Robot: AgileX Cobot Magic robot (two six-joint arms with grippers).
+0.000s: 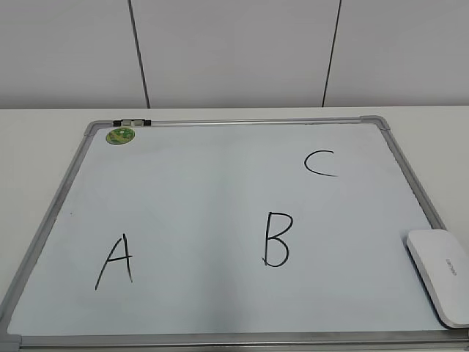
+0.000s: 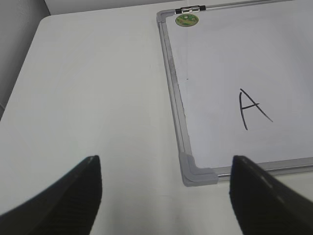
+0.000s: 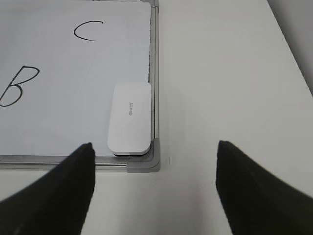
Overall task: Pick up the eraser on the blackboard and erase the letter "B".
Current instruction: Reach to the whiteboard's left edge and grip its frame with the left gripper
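Observation:
The blackboard (image 1: 220, 205) is a white board in a grey frame, lying flat on the table. The eraser (image 1: 442, 273) is a white rounded slab in the board's near right corner; it also shows in the right wrist view (image 3: 129, 118). The letter "B" (image 1: 278, 240) is in black marker, left of the eraser, and shows at the left edge of the right wrist view (image 3: 17, 85). My right gripper (image 3: 154, 186) is open and empty, above bare table just short of the eraser's corner. My left gripper (image 2: 166, 188) is open and empty near the board's near left corner (image 2: 198, 171).
A black "A" (image 1: 115, 260) and a "C" (image 1: 320, 163) are also on the board. A round green magnet (image 1: 120, 135) and a small black clip (image 1: 132, 122) sit at the far left corner. White table (image 2: 93, 88) surrounds the board; a wall stands behind.

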